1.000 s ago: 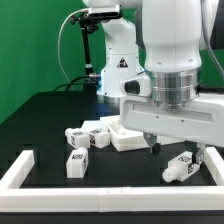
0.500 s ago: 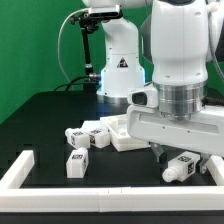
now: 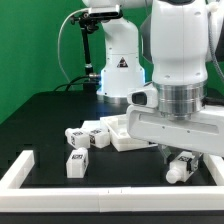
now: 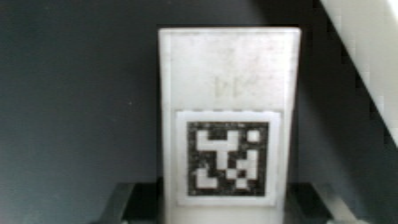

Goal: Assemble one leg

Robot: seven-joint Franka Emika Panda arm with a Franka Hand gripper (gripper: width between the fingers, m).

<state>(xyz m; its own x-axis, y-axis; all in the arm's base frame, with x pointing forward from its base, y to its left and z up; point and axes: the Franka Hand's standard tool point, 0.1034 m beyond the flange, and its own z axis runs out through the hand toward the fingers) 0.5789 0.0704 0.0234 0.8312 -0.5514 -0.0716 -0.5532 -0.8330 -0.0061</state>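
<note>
The gripper (image 3: 180, 157) is low at the lower right of the exterior view, with the leg (image 3: 177, 171) between its fingers. The jaws squeeze it.

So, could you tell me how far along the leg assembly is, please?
Done: nothing fitted; no leg stands on the panel. In hand: the gripper straddles one leg; jaws closed on it. Left: lift it and fix it to the panel.
</note>
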